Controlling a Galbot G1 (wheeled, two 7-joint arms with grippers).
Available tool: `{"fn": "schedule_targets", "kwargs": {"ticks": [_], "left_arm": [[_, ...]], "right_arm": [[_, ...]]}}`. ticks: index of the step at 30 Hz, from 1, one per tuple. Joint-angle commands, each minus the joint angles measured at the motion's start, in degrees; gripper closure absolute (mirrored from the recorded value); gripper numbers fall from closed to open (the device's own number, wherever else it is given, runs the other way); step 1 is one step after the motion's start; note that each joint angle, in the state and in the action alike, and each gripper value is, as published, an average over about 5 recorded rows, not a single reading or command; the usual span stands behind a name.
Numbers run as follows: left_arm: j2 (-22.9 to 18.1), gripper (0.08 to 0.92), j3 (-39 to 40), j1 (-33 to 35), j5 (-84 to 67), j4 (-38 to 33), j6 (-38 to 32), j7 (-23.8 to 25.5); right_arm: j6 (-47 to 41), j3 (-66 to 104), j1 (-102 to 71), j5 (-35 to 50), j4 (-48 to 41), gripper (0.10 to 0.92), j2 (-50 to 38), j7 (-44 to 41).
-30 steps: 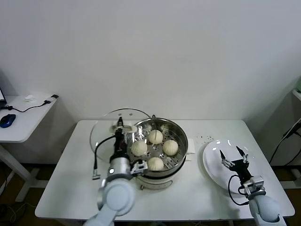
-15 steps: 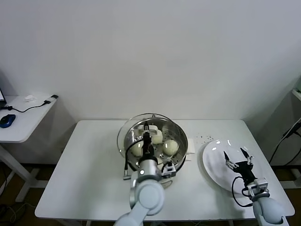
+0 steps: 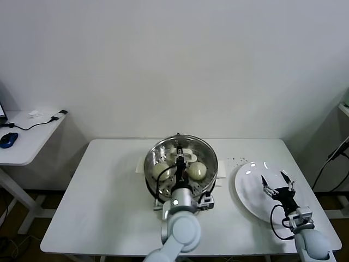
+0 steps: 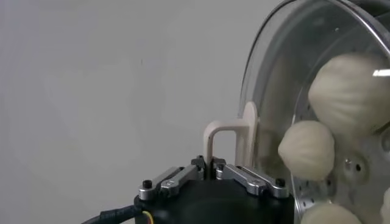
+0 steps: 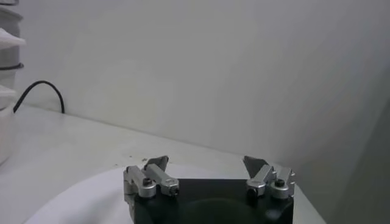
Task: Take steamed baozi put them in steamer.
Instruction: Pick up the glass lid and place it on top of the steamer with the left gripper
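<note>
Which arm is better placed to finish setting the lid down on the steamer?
The left. The left gripper is shut on the glass lid's white handle, holding the lid over the steamer and its baozi. The right gripper hangs open over the white plate.

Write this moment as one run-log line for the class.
left hand: shut on glass lid handle, lid over steamer | baozi: inside steamer | right hand: open, over white plate
</note>
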Motion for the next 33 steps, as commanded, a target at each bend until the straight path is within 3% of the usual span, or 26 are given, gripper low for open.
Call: {"fn": "schedule_targets", "kwargs": {"ticks": [1, 24, 33], "left_arm": [[-0.86, 0.85, 0.43, -0.04, 0.11, 1.72, 2.56, -0.63], [0.01, 0.85, -0.23, -0.25, -0.35, 3.74, 1.97, -2.41], [0.65, 0.85, -0.94, 0.65, -0.18, 2.25, 1.06, -0.11]], "right_arm": [[0.12, 0.27, 0.02, -0.08, -0.11, 0.203, 0.13, -0.14], [0.58, 0.71, 0.21, -0.55, -0.67, 0.203, 1.09, -0.88], [0.75, 0.97, 0.3, -0.69, -1.05, 0.203, 1.17, -1.33]]}}
